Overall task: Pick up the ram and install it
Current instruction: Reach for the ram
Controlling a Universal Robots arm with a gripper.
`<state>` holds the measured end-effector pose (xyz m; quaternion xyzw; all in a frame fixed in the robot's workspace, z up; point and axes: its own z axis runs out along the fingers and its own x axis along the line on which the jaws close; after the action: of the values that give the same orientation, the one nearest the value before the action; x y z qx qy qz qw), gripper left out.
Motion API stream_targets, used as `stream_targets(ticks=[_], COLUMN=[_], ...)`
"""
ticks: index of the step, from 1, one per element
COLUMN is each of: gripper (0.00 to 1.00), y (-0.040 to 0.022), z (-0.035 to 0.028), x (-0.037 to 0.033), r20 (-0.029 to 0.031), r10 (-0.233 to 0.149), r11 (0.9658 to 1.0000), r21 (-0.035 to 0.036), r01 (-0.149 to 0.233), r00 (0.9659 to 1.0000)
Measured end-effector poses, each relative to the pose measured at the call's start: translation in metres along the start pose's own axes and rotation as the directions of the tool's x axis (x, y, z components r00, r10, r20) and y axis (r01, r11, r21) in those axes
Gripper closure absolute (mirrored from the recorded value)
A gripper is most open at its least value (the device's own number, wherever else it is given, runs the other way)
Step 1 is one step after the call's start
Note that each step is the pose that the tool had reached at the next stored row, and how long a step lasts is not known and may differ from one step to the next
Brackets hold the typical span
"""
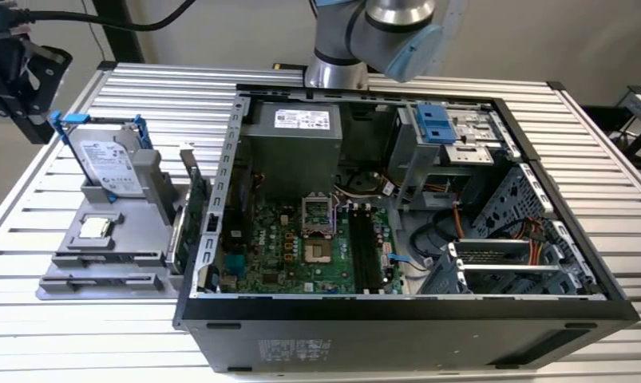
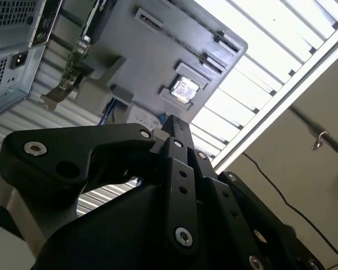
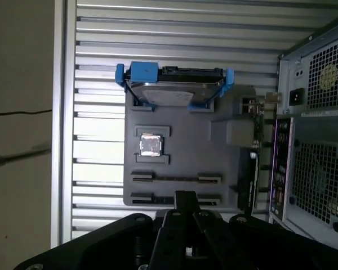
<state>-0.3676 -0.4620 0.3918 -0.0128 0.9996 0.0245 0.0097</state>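
Black hand (image 3: 185,198) well apart from tray (image 3: 186,163)

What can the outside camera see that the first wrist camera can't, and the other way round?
Exterior view, not first wrist view: the open computer's inside, with green motherboard and grey power supply.
First wrist view, not exterior: the computer's vented back panel.
Both: the grey holder tray on the slatted table, carrying the hard drive with blue handles and a silver chip.
The black end effector juts into the first wrist view.
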Motion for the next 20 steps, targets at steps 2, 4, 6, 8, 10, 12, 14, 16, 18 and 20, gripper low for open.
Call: stream_targets(ticks=[2,4,6,8,10,12,14,16,18,20], gripper=[1.00,1.00,1.00,1.00,1.00,1.00,1.00,1.00,1.00,1.00], y=[-0.0050,-0.0103,-0.0174,-0.0242,-0.0308,-0.0372,-0.0434,-0.0493,-0.0548,-0.0590], z=[-0.0002,-0.0005,-0.0007,-0.0009,-0.0011,-0.0012,-0.0014,-0.0014,-0.0015,-0.0016], x=[0.0001,0.0003,0.0004,0.0006,0.0008,0.0010,0.0011,0.0013,0.0014,0.0015], r20=[0.0000,-0.0001,0.0000,-0.0001,-0.0002,-0.0003,-0.0004,-0.0005,-0.0005,-0.0006], r10=[0.000,0.000,0.000,0.000,0.001,0.003,0.005,0.006,0.008,0.009], r11=[1.0000,1.0000,1.0000,1.0000,1.0000,1.0000,1.0000,1.0000,1.0000,1.0000], r21=[0.0000,0.0000,0.0000,0.0000,0.0001,0.0000,0.0001,0.0001,0.0001,0.0002], r01=[0.000,0.000,0.000,0.000,-0.001,-0.003,-0.005,-0.006,-0.008,-0.009], r00=[1.0000,1.0000,1.0000,1.0000,1.0000,1.0000,1.0000,1.0000,1.0000,1.0000])
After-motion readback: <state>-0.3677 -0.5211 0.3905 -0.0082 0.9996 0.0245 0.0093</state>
